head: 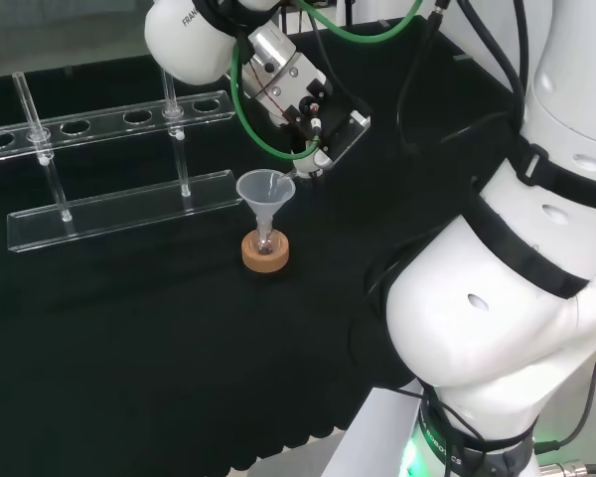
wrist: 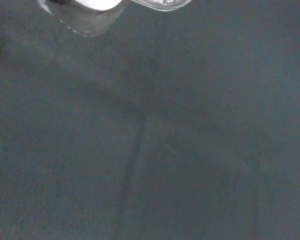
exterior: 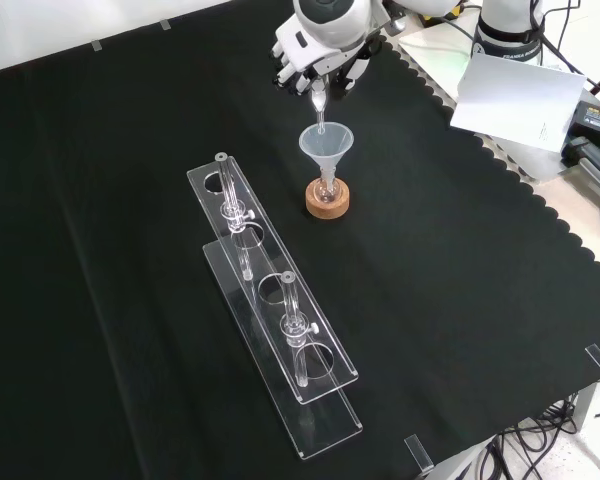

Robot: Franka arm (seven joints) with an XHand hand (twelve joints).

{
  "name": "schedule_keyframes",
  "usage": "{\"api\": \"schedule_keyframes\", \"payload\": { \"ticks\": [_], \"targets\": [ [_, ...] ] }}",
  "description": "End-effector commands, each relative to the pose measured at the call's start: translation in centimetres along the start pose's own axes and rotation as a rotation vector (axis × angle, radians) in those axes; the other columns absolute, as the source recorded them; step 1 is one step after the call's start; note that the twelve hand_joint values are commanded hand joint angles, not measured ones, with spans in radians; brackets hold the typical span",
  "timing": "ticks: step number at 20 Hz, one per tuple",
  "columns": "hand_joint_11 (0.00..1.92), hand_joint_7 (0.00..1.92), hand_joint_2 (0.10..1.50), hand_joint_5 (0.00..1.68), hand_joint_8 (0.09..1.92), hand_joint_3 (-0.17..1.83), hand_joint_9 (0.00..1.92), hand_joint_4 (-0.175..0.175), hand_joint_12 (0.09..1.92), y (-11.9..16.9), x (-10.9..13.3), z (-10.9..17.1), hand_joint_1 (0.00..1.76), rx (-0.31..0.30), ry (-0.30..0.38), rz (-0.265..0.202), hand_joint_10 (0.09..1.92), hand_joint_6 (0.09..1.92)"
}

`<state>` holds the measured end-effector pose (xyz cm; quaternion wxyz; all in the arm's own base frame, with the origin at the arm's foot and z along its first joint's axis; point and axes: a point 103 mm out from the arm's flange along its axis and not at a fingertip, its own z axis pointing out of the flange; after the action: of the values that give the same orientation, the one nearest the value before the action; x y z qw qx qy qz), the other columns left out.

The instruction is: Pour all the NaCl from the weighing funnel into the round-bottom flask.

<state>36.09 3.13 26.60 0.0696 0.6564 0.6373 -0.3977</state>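
So from where I'm standing this looks like mid-pour, or right at the end of it, hard to call. Nearest to me in the front view is the clear acrylic rack (exterior: 280, 330) with its glass rods, sitting at about 7 o'clock from the flask and well apart from the action. Past that, near the middle of the black cloth (exterior: 100, 250), the round-bottom flask (exterior: 326, 190) sits upright on its cork ring (exterior: 327, 200), with a clear plastic funnel (exterior: 326, 146) stuck in its neck. Right above the funnel's mouth, at 12 o'clock from it, the weighing funnel (exterior: 319, 103) is tipped steeply, spout pointing down into the funnel's bowl, tip just at or inside the rim. I can't honestly see any salt moving or tell how much is in the flask, the glass is too clear for that, so my guess is the tip-over is done and what's left is making sure the last grains slide out, then backing away without knocking the funnel. The hand (exterior: 320, 60) comes in from the far side with the wrist angled down; in the head view the hand (head: 313, 124) sits at about 1 o'clock from the funnel. The fingers seem to be pinched around the weighing funnel's upper end, though the arm hides most of them.
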Motion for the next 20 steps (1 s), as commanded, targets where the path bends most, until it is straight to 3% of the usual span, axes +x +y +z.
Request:
{"api": "schedule_keyframes", "payload": {
  "ticks": [1, 20],
  "targets": [
    [0.8, 0.58, 1.02, 1.46, 0.65, -0.17, 0.95, 0.175, 1.01, -0.01, -0.03, -0.1, 1.13, 0.008, -0.009, 0.005, 0.31, 0.2],
    [0.8, 0.57, 1.02, 1.45, 0.65, -0.17, 0.94, 0.175, 1.01, -0.08, 0.17, -0.98, 1.13, 0.02, -0.062, 0.014, 0.3, 0.2]
  ]
}}
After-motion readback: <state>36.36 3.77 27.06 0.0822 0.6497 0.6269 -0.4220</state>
